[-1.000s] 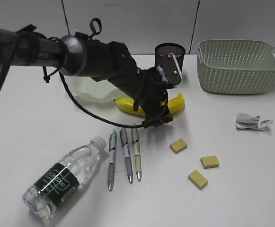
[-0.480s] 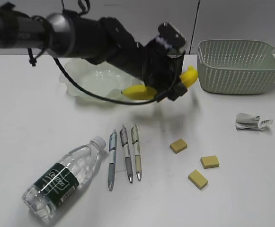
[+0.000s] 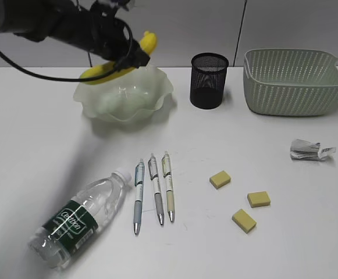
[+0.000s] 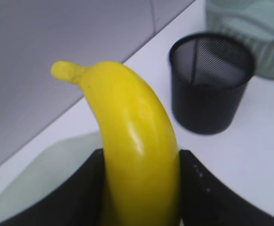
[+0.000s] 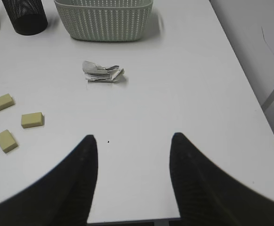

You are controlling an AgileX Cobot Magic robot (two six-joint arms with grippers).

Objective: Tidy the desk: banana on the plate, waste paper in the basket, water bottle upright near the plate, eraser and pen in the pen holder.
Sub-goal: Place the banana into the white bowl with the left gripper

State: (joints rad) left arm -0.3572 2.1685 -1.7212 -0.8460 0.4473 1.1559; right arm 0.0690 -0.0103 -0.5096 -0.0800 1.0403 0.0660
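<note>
1. Above the back rim of the plate, left gripper clamped on the banana, black fingers pressing both flanks of the fruit in the left wrist view.
2. Held clear of the plate, long axis slanted: one end raised and pointing right, toward the pen holder, other end lower and to the left, over the plate's rear edge.
3. In the left wrist view, curved away from the camera, narrow tip aimed at the wall behind the desk.
4. Right of the plate: pen holder upright, then farther right the basket.
5. In front of the plate: three pens lying side by side, roughly parallel, long axes running front to back.
6. In front and left of the plate: water bottle on its side, cap pointing up and right toward the pens.
7. In front and right of the plate: three yellow erasers, apart from one another.
8. Far right of the plate, in front of the basket: waste paper on the desk.
9. Farthest right of the plate: right gripper hovering over bare desk, jaws parted, nothing between them.
</note>
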